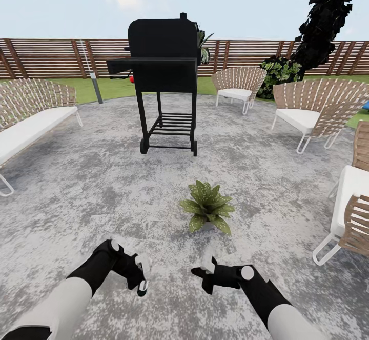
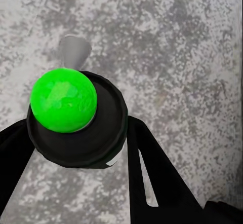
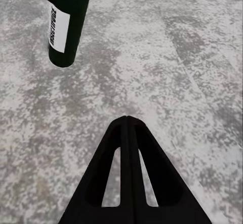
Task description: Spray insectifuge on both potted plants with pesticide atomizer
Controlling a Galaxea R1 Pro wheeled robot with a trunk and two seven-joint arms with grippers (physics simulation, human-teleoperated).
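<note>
Wicker seating lines the left edge of the round grey stone patio [image 1: 92, 186]: a long sofa [image 1: 31, 119] with a white cushion, and behind it the slatted brown fence [image 1: 61, 55] beyond a strip of lawn, where a grey bollard light [image 1: 95, 87] stands. Near the bottom left, the robot's left arm reaches in, and the left gripper [image 2: 76, 148] is clamped on the pesticide atomizer [image 2: 76, 120]; from the left wrist camera the dark round bottle sits between the two black fingers [image 2: 152, 173], its bright green tip [image 2: 63, 100] facing the lens and a grey nozzle poking out past it. In the head view the atomizer [image 1: 142, 276] is a small thing at the end of that arm, held above the stone. The right wrist camera catches the same bottle [image 3: 66, 21] from the side, dark with a white label, hanging clear of the ground.

Centre and far, a black grill [image 1: 164, 73] stands on the patio. Nearer, just ahead of both arms, one potted plant [image 1: 207, 207] rests on the stone, a low rosette of speckled green leaves.

Directly in front of it and nearer, the right gripper [image 3: 126, 127] hovers over bare stone with its fingers pressed together, holding nothing. Further right stand several wicker chairs [image 1: 312, 112], with dark shrubs [image 1: 279, 73] by the fence.
</note>
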